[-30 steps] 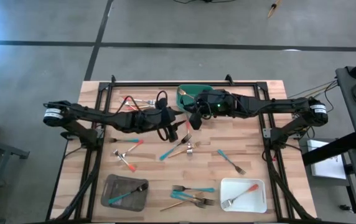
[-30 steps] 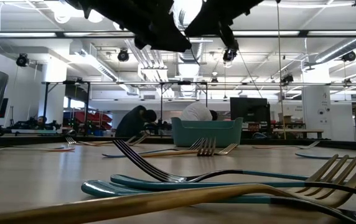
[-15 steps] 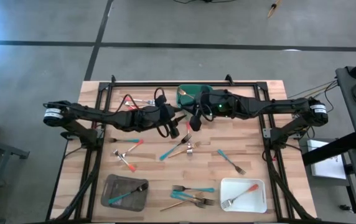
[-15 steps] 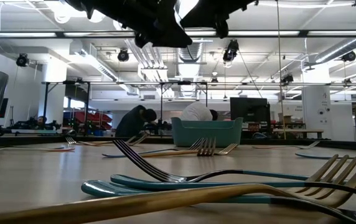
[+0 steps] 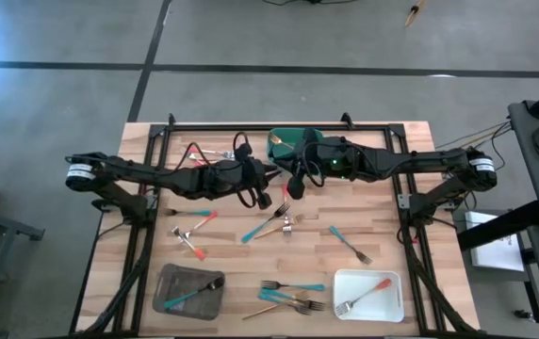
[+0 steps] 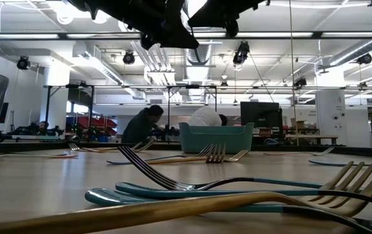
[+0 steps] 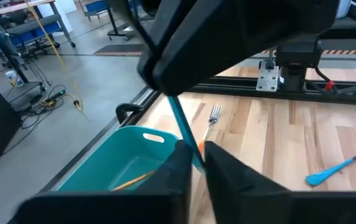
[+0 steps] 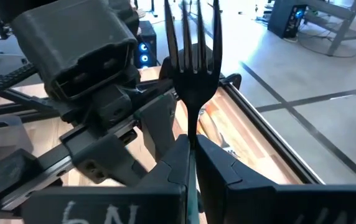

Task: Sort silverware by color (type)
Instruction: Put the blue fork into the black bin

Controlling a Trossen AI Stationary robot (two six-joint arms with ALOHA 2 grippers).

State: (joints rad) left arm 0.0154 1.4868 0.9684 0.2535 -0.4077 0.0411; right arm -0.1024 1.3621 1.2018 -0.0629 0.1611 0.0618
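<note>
One piece of the silverware, a fork (image 8: 193,62) with dark tines and a teal handle (image 7: 181,121), hangs in the air between my two grippers. This is above the table's middle, just in front of the green tray (image 5: 288,141). My right gripper (image 8: 193,149) is shut on it, and so is my left gripper (image 7: 198,158). In the high view the two grippers (image 5: 269,195) (image 5: 294,185) stand almost tip to tip. Other forks and spoons lie flat on the wood (image 5: 269,226). My left gripper pinches the fork's teal handle (image 7: 190,146) between its two fingers, a short way below where the handle leaves the right gripper. The handle runs at a slant across the fingers, clear of the table. My right gripper pinches the fork's dark neck (image 8: 194,127) between its two fingers, just under the tines. The tines stick out past the fingertips away from the left gripper. The fork is lifted clear of the table.
A grey tray (image 5: 168,282) at the near left holds a teal fork. A white tray (image 5: 392,281) at the near right holds a red-handled fork. Loose silverware lies at the far left (image 5: 204,151), the left (image 5: 194,231), the near middle (image 5: 293,292) and the right (image 5: 350,243). People sit beyond the table (image 6: 147,123).
My left gripper has risen a little, beside the right gripper and the fork it holds. My right gripper has kept the fork in the air.
</note>
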